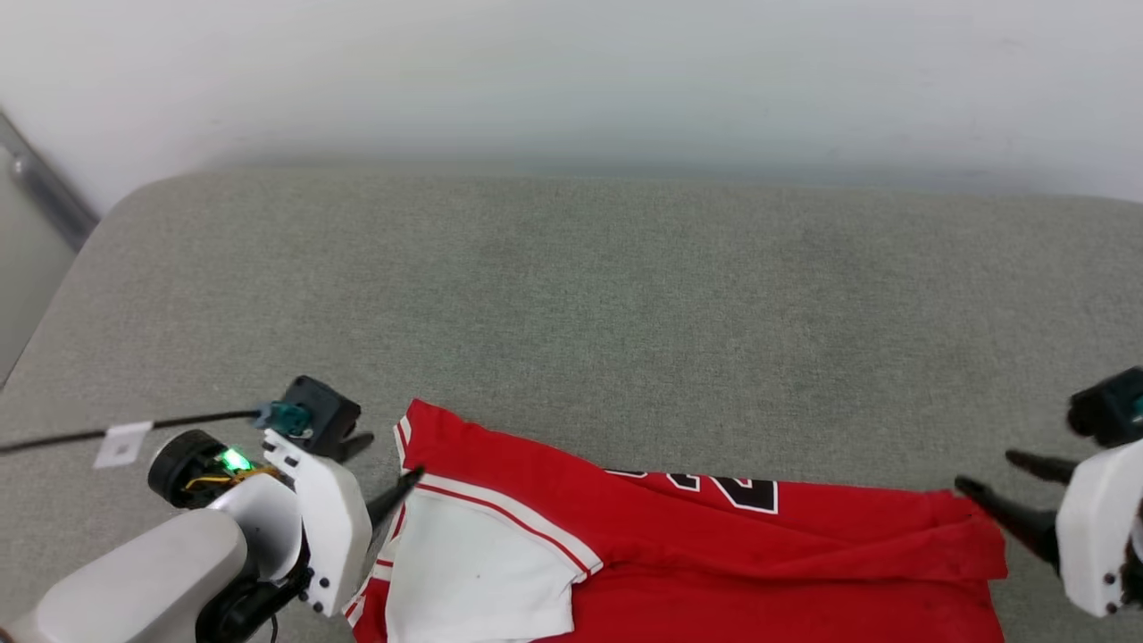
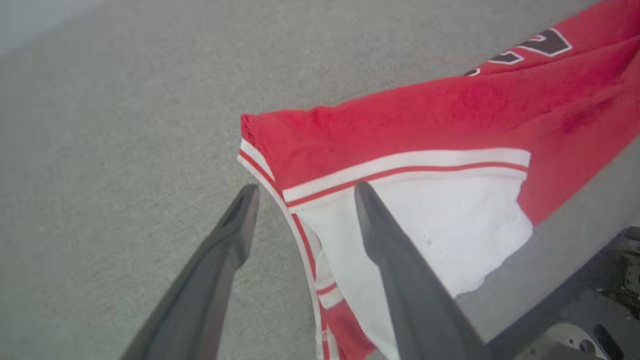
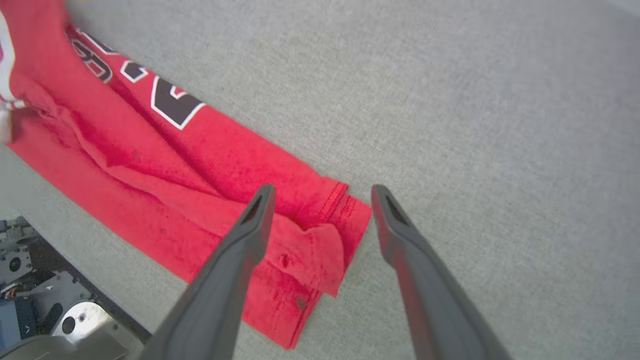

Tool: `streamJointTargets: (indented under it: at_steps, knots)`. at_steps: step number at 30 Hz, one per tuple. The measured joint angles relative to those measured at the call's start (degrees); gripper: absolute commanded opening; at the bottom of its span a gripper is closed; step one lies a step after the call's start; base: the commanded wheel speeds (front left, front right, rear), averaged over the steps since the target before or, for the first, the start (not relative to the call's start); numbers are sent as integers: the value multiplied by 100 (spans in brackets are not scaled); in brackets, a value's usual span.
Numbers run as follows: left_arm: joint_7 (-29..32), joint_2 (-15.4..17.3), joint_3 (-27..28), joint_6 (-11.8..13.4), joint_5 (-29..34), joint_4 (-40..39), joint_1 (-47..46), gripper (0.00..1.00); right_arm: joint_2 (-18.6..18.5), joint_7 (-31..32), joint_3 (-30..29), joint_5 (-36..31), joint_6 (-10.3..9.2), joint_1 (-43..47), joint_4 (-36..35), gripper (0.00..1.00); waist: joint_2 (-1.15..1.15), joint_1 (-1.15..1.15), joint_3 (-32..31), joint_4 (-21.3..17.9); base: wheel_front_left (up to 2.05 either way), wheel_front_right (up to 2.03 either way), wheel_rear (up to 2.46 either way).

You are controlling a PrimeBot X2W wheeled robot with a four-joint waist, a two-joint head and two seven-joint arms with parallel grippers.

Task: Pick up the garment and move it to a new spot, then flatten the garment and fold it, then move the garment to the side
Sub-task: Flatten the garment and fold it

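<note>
A grey padded surface (image 1: 571, 295) stretches wide and bare toward the far wall. The garment (image 1: 679, 545) lies along its near edge, doubled lengthwise into a long red band running left to right.

The left gripper (image 1: 388, 460) hovers at the band's left end, its two dark fingers spread wide and gripping nothing. In the left wrist view, one finger sits over the white sleeve (image 1: 473, 572) and the other over bare grey, straddling the striped trim. The right gripper (image 1: 987, 471) stands just as wide at the right end, also empty-handed. In its own wrist view, its fingers bracket the rumpled hem corner (image 3: 325, 250).

Part of the black, white-outlined lettering (image 1: 741, 489) peeks out along the far fold.

The work appears to be in the folding stage, with one lengthwise fold laid down. The next move likely calls for closing on both ends squarely. The loose hem flap on the right could slip from a shallow pinch.
</note>
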Motion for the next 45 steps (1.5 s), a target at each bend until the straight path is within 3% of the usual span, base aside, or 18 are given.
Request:
streamJointTargets:
  at_steps: [4,9,14,20,23,28,35,45]
  knots:
    - [-1169,-103,354,745,315,49,266,100,7,-501,-789,156,0,367,-97,100,0,0,-68,41,0,0,0]
    - [-2312,-290,709,1505,604,211,529,100,247,-851,-1692,188,-1,1022,181,100,0,0,-27,90,0,0,0]
    - [-2648,-564,1191,2094,842,331,786,100,670,-948,-2373,246,-2,1507,544,100,0,1,50,133,0,0,0]
    - [-2666,-1118,2259,2468,1844,46,1177,100,1179,-801,-2726,326,-2,1836,832,100,0,1,141,192,0,0,0]
    - [-2672,-1385,2816,2554,2313,-112,1641,100,1463,-695,-2793,470,-1,1911,870,100,0,1,169,203,0,0,0]
    - [-2673,-1850,3672,2495,3019,-324,2269,100,1748,-455,-2776,604,-2,1979,970,100,0,1,192,215,0,0,0]
    - [-2673,-2546,4745,2348,3966,-691,3055,100,1880,-27,-2520,721,-1,2037,983,100,0,1,190,263,0,0,0]
    - [-2673,-3377,5543,1915,4975,-1038,3945,100,2047,97,-2193,456,-3,1735,1273,100,0,0,137,269,0,0,0]
